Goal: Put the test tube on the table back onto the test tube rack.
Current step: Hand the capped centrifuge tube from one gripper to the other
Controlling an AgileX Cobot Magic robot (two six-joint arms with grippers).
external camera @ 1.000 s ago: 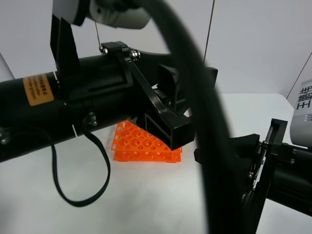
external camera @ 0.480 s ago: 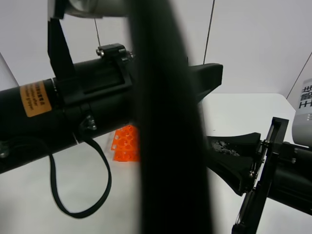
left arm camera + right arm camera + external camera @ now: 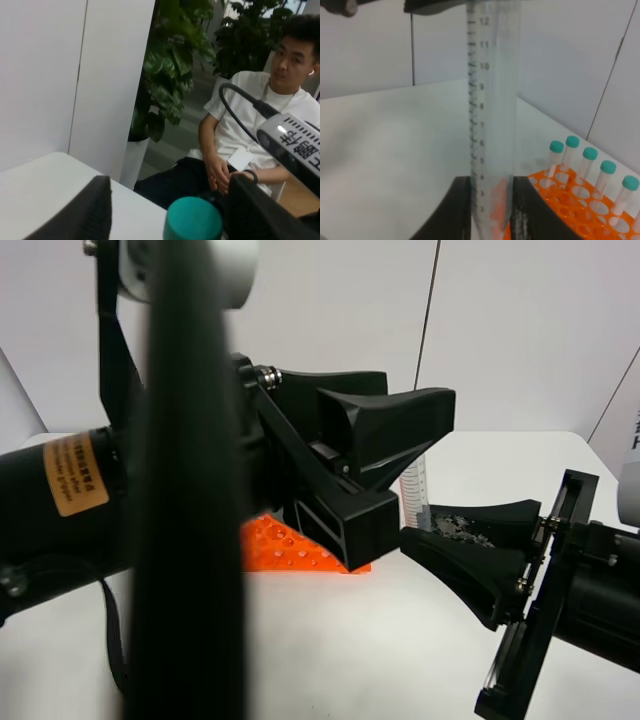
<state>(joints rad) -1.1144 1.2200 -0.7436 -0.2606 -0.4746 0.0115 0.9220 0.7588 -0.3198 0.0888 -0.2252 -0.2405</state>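
Note:
The test tube [image 3: 492, 100] is a clear graduated tube held upright above the table [image 3: 385, 150], with my right gripper [image 3: 491, 200] shut on its lower part. In the high view its tube wall [image 3: 415, 485] shows between the two arms, above my right gripper [image 3: 418, 523]. My left gripper [image 3: 405, 465] is open, its fingers standing apart on either side of the tube's top. The left wrist view shows the teal cap [image 3: 192, 220] between those spread fingers [image 3: 90, 210]. The orange test tube rack [image 3: 290, 550] lies behind and below, largely hidden by the left arm.
Several teal-capped tubes [image 3: 590, 155] stand in the rack [image 3: 580, 210] well below and beyond the held tube. A thick black cable [image 3: 185, 490] blocks the left of the high view. A seated person [image 3: 250, 130] and a plant [image 3: 170, 75] are beyond the table's edge.
The black cable has swung from right of centre to the left of the high view. The left gripper has come around the tube's top. The right gripper has shifted slightly with the tube.

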